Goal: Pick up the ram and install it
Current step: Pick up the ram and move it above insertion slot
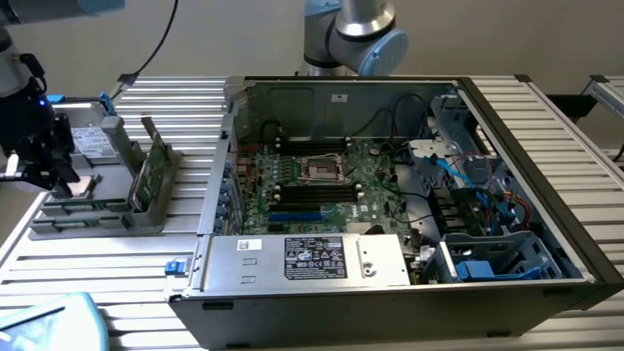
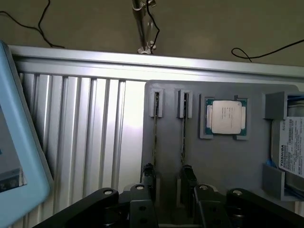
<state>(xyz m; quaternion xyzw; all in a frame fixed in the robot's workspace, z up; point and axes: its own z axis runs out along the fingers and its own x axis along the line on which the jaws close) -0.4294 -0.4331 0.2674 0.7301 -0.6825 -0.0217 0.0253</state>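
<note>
EXTERIOR VIEW
- gripper (image 1: 61, 183): black, hanging over the grey holder (image 1: 98, 219) at the exterior view's left; fingers spread apart, nothing between them.
- ram (image 1: 146, 164): green stick standing on its long edge in a slot of the holder, just on the exterior view's near side of the gripper, untouched.
- computer case (image 1: 527, 146): open-topped, on the ribbed table (image 1: 107, 263) beside the holder; motherboard (image 1: 332, 183) lies inside (whether its slots are filled cannot be told).
- power supply (image 1: 307, 257): silver box with a label, at the near edge of the case.

WRIST VIEW
- gripper (image 2: 168, 183): jaws part open, holding nothing; fingertips (image 2: 188, 176) near the ends of the sticks, low over the holder (image 2: 228, 161).
- ram (image 2: 184, 135): seen edge-on as a thin line in its slot; a second stick (image 2: 155, 135) stands parallel beside it.
- processor (image 2: 226, 117): square silver chip in a recess next to the sticks.
- drive (image 2: 292, 149): white-labelled, beyond the processor.
</note>
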